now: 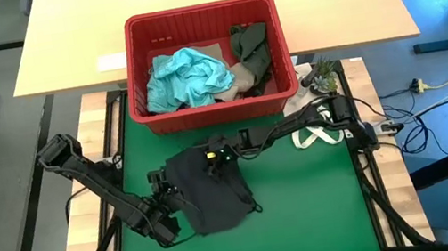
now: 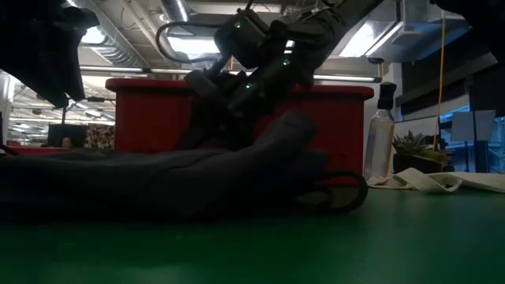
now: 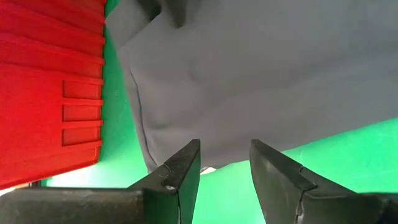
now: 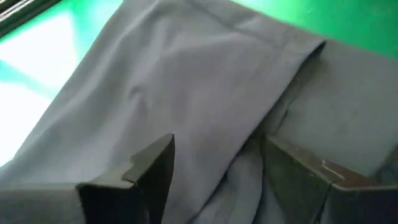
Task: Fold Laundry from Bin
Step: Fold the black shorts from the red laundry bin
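A dark grey garment [image 1: 212, 195] lies crumpled on the green mat [image 1: 310, 211], in front of the red bin [image 1: 215, 113]. A light teal garment [image 1: 189, 77], a beige one [image 1: 243, 77] and a dark olive one [image 1: 252, 44] lie in the bin. My left gripper [image 1: 161, 185] stands open at the dark garment's left edge [image 3: 186, 137], its fingers just short of the cloth's hem. My right gripper [image 1: 211, 156] stands open over the garment's far part, close above a fold and a seam [image 4: 249, 93]. My right gripper points slanting down from the table's right at the dark garment's bunched folds [image 4: 242, 162], with cloth showing between its open fingers [image 4: 155, 168]. I cannot tell whether the fingertips touch the cloth.
A white cloth bag with loop handles [image 1: 316, 136] lies on the mat's far right. A clear spray bottle [image 2: 380, 138] and a small plant [image 1: 321, 74] stand beside the bin's right end. The near edge of the mat is bare green.
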Motion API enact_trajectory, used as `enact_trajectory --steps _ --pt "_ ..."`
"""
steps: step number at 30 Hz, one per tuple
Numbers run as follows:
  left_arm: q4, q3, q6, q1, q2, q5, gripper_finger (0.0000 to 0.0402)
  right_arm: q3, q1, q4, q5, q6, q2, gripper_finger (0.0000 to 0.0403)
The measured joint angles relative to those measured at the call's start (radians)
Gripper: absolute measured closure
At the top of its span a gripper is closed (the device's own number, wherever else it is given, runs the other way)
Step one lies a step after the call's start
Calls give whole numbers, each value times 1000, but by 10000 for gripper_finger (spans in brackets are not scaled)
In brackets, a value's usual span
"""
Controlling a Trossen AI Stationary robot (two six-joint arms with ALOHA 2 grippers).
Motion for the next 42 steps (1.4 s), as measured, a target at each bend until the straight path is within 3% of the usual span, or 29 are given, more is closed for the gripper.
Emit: enact_trajectory --steps 42 --pt "14 0 2 0 0 0 269 91 -37 -28 22 0 45 162"
